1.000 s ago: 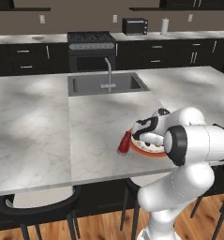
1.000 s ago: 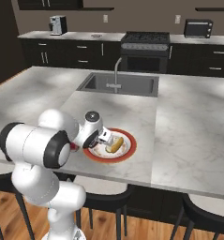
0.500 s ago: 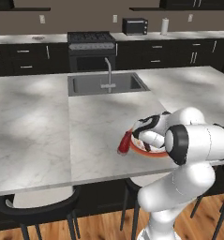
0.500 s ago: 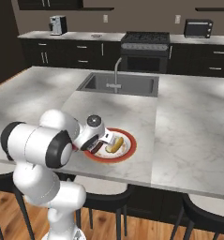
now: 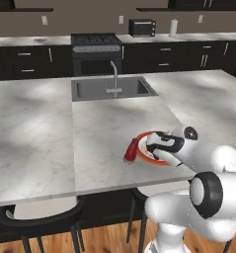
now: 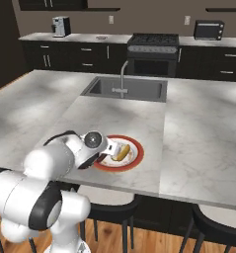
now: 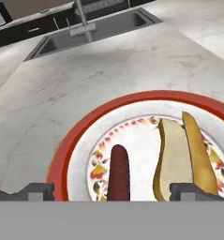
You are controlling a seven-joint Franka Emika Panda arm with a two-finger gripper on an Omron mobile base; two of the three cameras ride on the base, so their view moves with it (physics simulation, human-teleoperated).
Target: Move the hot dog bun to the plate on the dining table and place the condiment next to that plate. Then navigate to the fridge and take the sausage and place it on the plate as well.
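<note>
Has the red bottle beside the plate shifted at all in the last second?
No. The condiment lies on the dining table against the plate, on the same side as earlier.

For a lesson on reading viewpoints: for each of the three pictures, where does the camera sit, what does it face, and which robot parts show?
Left base view: behind the arm's left, facing the table; the arm rises lower right over the plate.
Right base view: behind its right, same table; arm lower left, bun on plate.
Hand view: on the hand, looking onto the plate; fingers spread, sausage between them.
Both base views share sink, plate and arm.
</note>
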